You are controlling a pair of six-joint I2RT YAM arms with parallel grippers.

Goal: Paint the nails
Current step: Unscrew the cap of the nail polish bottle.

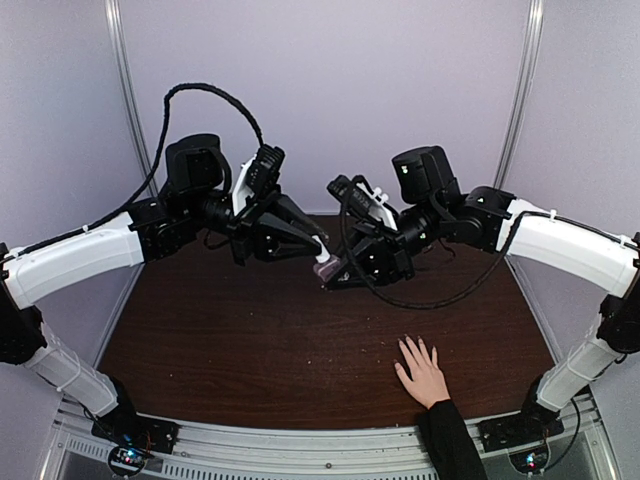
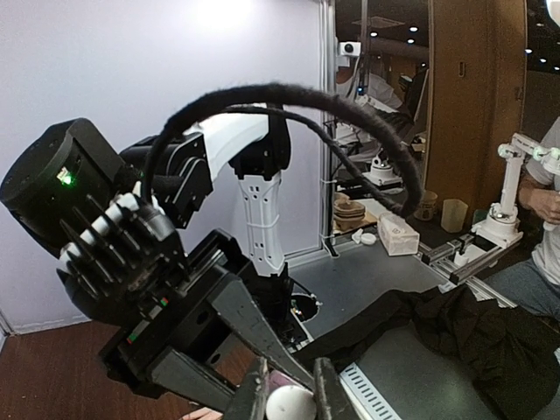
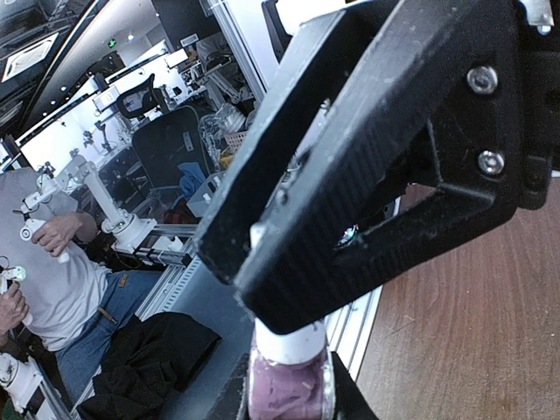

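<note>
A light-skinned hand (image 1: 423,373) with spread fingers and a black sleeve (image 1: 451,443) lies flat on the brown table (image 1: 240,340) at the front right; its nails are visible. Both grippers meet in the air above the table's middle. My right gripper (image 1: 338,274) is shut on a small clear bottle (image 3: 287,392) of purple polish. My left gripper (image 1: 320,250) is shut on the bottle's pale cap (image 2: 290,406), which also shows in the right wrist view (image 3: 290,343). The left fingers (image 2: 255,392) flank the cap. The bottle (image 1: 327,268) is well behind and left of the hand.
Purple booth walls (image 1: 330,90) close the back and sides. A metal rail (image 1: 300,445) runs along the near table edge. A black cable (image 1: 210,92) loops above the left arm, and another hangs under the right arm (image 1: 430,298).
</note>
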